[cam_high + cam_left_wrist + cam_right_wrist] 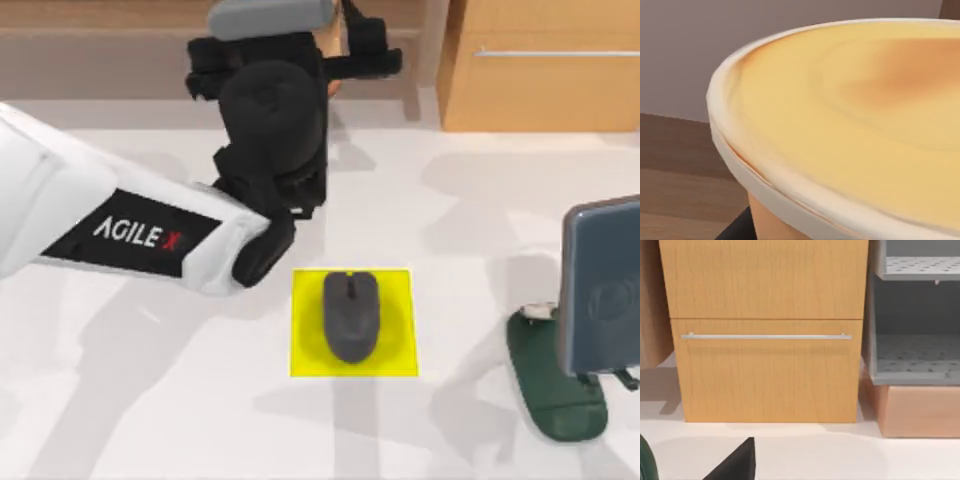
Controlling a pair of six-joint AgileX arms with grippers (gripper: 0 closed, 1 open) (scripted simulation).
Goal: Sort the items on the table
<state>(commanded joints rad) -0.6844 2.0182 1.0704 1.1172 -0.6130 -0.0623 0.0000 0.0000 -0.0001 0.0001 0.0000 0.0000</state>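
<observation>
The orange cup's pale lid (850, 125) looms right up against my left wrist camera, its orange wall (770, 222) just below the rim. My left gripper (350, 62) is at the table's far back middle, shut on the cup; from above just a sliver of orange (336, 88) shows under it. The dark grey mouse (350, 315) lies on the yellow square (305, 362) in the table's middle. The slate-grey phone (602, 285) leans upright on the dark green stand (555, 400) at the right edge. A dark part of my right gripper (735, 465) shows low in the right wrist view.
A wooden cabinet with a metal handle (555, 52) stands at the back right, seen head-on as cabinet (765, 370) with grey shelves (915, 355) beside it. Bare white table (150, 400) stretches across the front left.
</observation>
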